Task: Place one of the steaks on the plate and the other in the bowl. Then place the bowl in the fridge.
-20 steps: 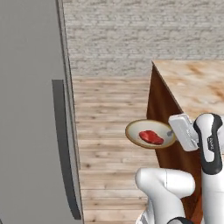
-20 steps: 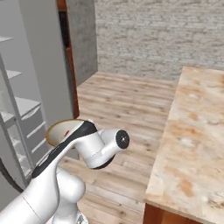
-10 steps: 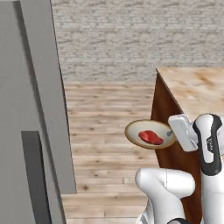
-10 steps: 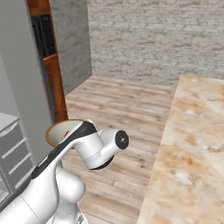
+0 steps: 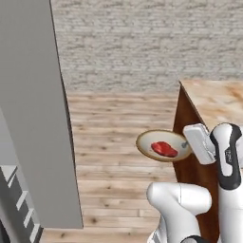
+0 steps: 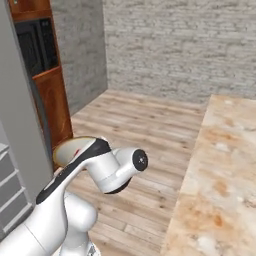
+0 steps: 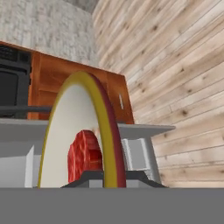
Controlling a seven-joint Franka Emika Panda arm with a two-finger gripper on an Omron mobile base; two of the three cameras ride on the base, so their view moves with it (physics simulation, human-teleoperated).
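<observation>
One bowl (image 5: 163, 144) clamped at rim in closed jaws, holding one red steak (image 5: 164, 148), beside one counter (image 5: 216, 98), near one fridge (image 5: 35, 118)

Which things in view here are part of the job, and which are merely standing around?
Job:
bowl, held by the shut gripper
red steak in the bowl
fridge, door open

Bystanders:
counter
wooden cabinet

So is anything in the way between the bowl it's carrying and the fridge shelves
Nothing visible does. The gripper holds the bowl with the steak over bare wood floor, and the fridge door stands open.
</observation>
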